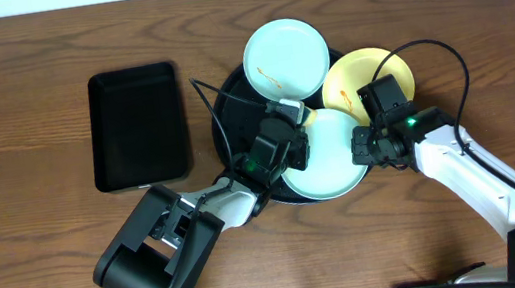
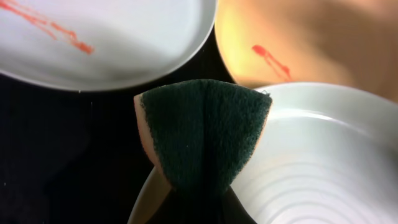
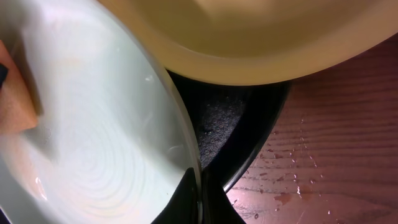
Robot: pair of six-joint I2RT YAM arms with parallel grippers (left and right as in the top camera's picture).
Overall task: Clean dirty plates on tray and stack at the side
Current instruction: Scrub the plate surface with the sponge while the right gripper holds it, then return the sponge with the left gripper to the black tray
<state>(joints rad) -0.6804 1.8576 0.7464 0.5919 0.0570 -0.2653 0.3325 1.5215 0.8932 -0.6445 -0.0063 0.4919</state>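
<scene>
Table (image 1: 6, 78): brown wood, with droplets (image 3: 292, 158) on it beside the tray's rim. Round black tray (image 1: 230, 107): mid-table, mostly covered by three plates. Oblong tray (image 1: 138, 125): black, to its left, apart from it.

Far plate (image 1: 286, 59): mint, on the tray's far side and overhanging the rim. An orange smear (image 1: 272, 79) runs across its near part.
Yellow plate (image 1: 369, 73): right of the far plate, reaching out past the tray's right rim. It carries a red smear (image 2: 270, 59).
Near plate (image 1: 332, 159): mint, on the tray's near-right side, its rim meeting the yellow plate. I cannot tell which rim lies on top.

Sponge (image 2: 205, 130): green scouring face outward, orange foam at the edges, pinched into a fold. It sits at the near plate's left rim, and its orange corner touches that plate in the right wrist view.

My left claw (image 1: 289, 137) is clamped on the sponge. My right claw (image 3: 199, 202) is closed on the near plate's right rim, one finger on each side.
</scene>
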